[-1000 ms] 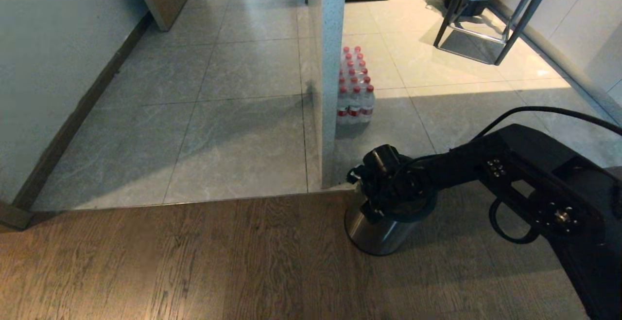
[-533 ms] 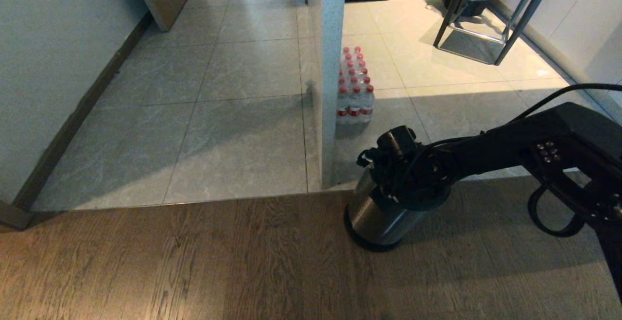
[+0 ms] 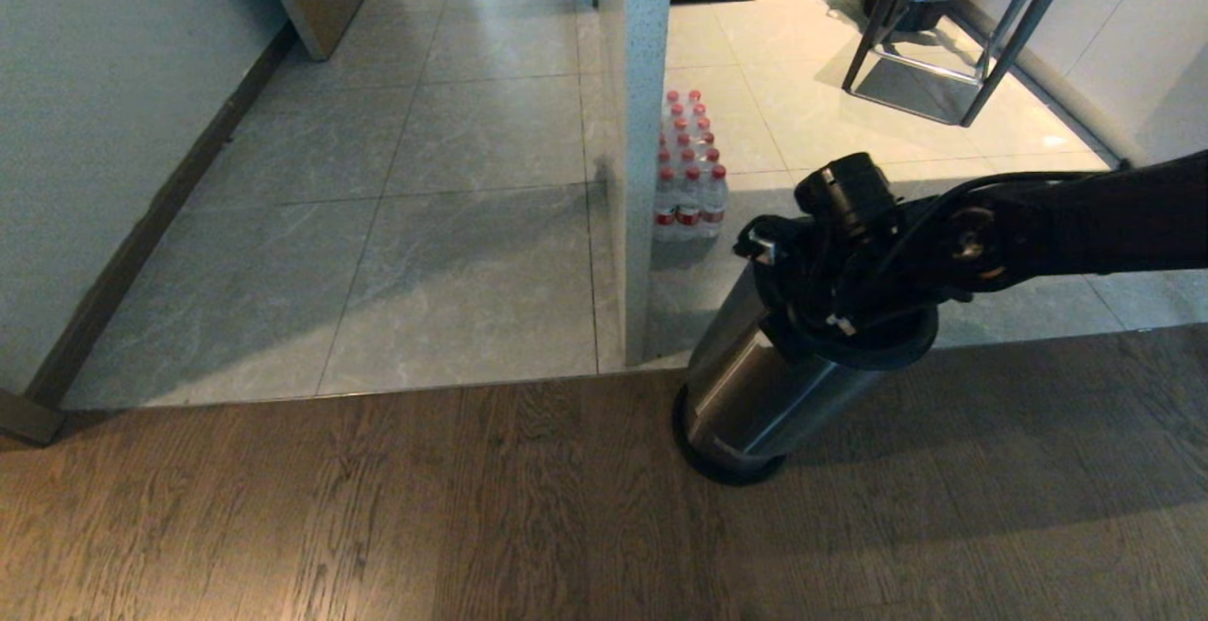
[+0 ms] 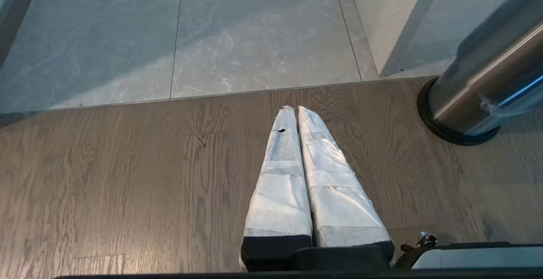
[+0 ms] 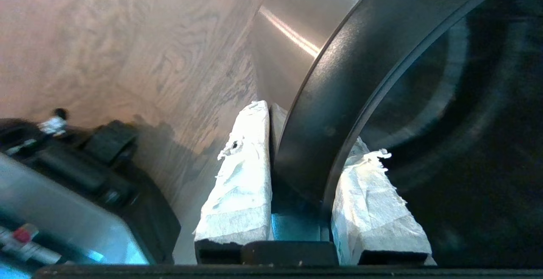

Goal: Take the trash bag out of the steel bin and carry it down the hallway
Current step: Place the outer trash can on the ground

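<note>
At the wood floor's edge, my right claw pinches the steel bin's black ring, lifting rigid, slick metal off its base; a bit of soft bag visible.

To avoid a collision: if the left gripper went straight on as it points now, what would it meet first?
The left gripper would probably meet the wood-plank floor near the tile seam; the steel bin lies off that line.
</note>
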{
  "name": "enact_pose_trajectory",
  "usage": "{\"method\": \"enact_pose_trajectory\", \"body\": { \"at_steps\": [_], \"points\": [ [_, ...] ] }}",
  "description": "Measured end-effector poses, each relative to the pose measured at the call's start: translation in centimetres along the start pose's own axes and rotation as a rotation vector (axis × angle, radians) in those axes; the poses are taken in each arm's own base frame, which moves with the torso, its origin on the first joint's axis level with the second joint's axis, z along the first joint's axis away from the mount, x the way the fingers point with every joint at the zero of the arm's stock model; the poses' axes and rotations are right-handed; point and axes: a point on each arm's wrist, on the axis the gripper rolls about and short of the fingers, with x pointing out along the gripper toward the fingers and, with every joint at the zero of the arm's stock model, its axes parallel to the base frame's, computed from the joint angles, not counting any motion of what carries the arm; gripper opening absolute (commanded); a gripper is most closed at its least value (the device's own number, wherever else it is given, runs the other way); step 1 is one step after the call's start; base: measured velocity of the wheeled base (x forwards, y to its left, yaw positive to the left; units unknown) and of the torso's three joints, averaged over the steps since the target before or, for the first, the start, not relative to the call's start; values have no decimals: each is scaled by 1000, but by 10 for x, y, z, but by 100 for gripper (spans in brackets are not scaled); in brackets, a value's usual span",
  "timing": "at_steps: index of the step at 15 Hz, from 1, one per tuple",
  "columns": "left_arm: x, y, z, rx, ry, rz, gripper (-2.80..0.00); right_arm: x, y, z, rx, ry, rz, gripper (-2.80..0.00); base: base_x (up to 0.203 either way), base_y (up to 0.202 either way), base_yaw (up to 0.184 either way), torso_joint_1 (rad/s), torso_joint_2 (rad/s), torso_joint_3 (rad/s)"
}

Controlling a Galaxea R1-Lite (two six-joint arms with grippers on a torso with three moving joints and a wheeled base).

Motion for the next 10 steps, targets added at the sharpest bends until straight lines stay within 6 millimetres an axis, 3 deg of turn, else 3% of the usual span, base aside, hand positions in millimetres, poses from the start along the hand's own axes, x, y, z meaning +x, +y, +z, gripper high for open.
{"method": "enact_pose_trajectory", "body": {
  "at_steps": [5,10],
  "points": [
    [0,0,0,0,0,0,-280,-96,-11,5,7,-80,-23,-280,0,0,0,0,0,0],
    [0,0,0,0,0,0,-280,-182,-23,-15,45,-122,-71,-280,0,0,0,0,0,0]
  ]
}}
